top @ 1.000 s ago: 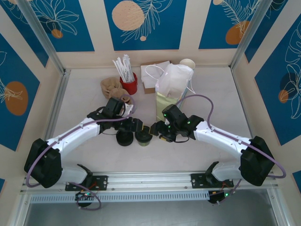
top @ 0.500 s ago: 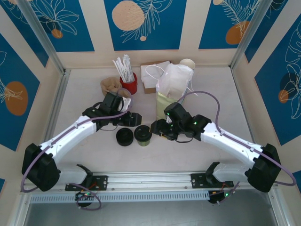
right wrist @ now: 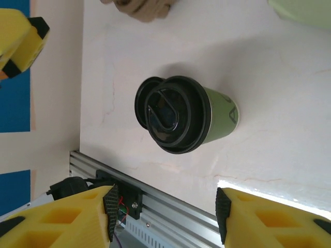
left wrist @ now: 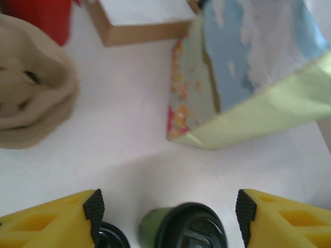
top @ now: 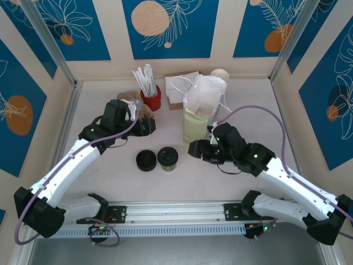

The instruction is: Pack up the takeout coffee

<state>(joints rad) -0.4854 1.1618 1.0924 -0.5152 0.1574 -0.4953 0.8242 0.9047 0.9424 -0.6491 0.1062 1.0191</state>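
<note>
Olive paper under a black lid: the takeout coffee [top: 167,158] is standing upright on the table [top: 253,94], just beside a flat black disc [top: 146,160] on its left, and neither arm is touching it. A pale green paper bag [top: 196,124] is standing behind it, toward the back. The right tool [top: 198,150] is hovering just to the cup's right, in front of the bag, its jaws spread wide and gripping nothing. The left tool [top: 145,126] is hanging farther back, near a beige bundle [top: 128,98] and a red cup of straws [top: 150,99], its jaws also gaping wide and empty.
</note>
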